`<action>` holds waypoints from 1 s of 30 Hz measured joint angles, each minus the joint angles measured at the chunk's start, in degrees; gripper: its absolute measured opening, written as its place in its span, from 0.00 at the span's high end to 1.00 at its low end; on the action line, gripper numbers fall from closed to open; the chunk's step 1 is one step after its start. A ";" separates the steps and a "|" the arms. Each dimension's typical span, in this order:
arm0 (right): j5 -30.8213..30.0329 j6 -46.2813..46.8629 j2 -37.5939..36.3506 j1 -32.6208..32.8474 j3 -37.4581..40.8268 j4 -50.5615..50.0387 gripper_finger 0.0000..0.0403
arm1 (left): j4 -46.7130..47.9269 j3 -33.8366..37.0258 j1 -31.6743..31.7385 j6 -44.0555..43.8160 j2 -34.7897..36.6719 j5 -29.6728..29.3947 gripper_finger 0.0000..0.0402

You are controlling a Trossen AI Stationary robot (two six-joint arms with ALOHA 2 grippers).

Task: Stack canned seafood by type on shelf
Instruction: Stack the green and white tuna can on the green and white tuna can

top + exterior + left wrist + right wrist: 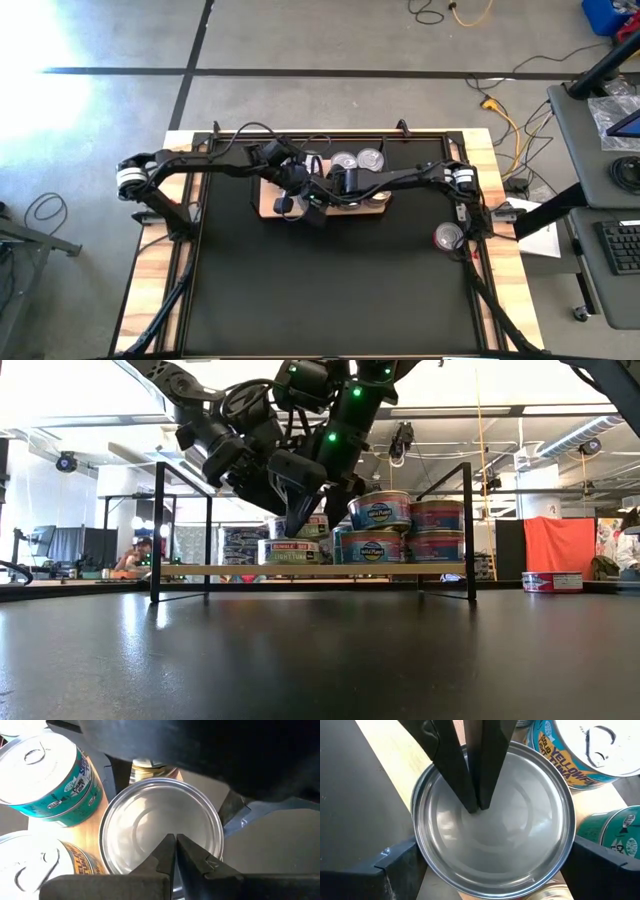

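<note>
Both arms are dark, near-black, built of slim tubular links with bulky joint housings. A white-silver band rings each shoulder joint. Black cables loop loosely along the links. Small green indicator lights glow on the wrist housings. The fingers are flat, matte black, tapering wedges.

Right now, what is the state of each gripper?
Left gripper: shut, tips pressing on the silver can top.
Right gripper: shut, tips over the same can, on the shelf.
</note>
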State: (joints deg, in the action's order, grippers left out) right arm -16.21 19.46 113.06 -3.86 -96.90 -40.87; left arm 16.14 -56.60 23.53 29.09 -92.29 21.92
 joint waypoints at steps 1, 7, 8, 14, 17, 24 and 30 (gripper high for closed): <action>0.00 0.00 0.00 0.00 0.00 -0.02 0.08 | -0.02 0.00 0.09 0.01 0.00 0.01 1.00; 1.25 0.14 0.00 0.00 0.00 0.49 0.08 | -0.04 0.02 0.16 -0.61 0.29 -0.01 1.00; 1.36 0.15 0.00 0.00 0.00 0.54 0.08 | -0.34 0.07 0.16 -1.10 0.53 0.03 1.00; 2.28 -0.61 -0.02 0.32 -0.24 2.10 0.08 | -4.70 0.36 0.47 -6.05 2.48 -0.03 1.00; 2.37 -1.82 -0.20 0.39 -0.44 3.13 0.08 | -6.21 0.39 0.35 -7.11 3.44 0.24 1.00; 2.96 -2.66 -0.31 0.37 -0.63 3.60 0.08 | -5.63 0.37 0.22 -6.16 3.46 1.88 1.00; 3.30 -3.08 -0.12 0.35 -0.17 3.57 0.08 | -5.83 1.03 0.16 -5.76 2.75 2.29 1.00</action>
State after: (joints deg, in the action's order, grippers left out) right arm -12.91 16.38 112.93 -3.51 -97.07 -37.30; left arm 10.31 -55.57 23.68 23.33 -89.54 24.21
